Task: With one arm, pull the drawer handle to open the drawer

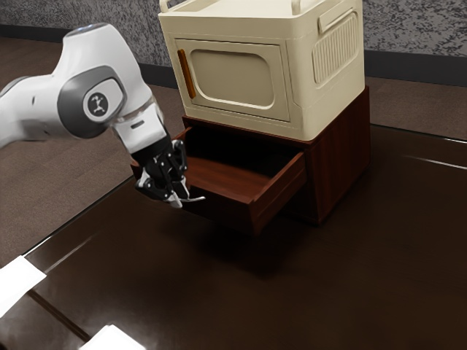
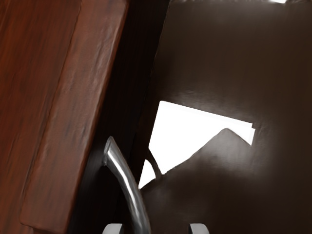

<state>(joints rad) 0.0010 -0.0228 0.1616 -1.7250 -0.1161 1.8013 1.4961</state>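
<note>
The metal drawer handle [image 2: 130,190] sits on the front of the wooden drawer [image 1: 284,188], and that drawer stands out of its reddish-brown cabinet [image 1: 339,160] toward the near left of the exterior view. The handle looks like a slim, rigid, curved bar, polished and likely a little slippery; I would take it near the middle of its curve, with the pads square across it. The drawer should be rather heavy and stiff, so a slow, straight pull along its slide suits it best; a sideways tug could make it bind or slip the bar out. The black two-finger gripper [image 2: 156,228] is at the handle, its fingers parted, with the bar passing between them, nearer one finger than the other; as far as this angle allows, it is not clamped. If more travel is wanted, closing on the bar comes first; otherwise it can back away.

The tabletop [image 1: 350,277] is dark brown and glossy, with pale glints along its edges. White sheets [image 1: 18,281] lie at the near left of the exterior view. A cream storage box [image 1: 321,95] with a closed door rests on the cabinet. Beyond are a brown floor [image 1: 44,175] and a mottled grey wall [image 1: 408,29] above a dark baseboard [image 1: 408,65].
</note>
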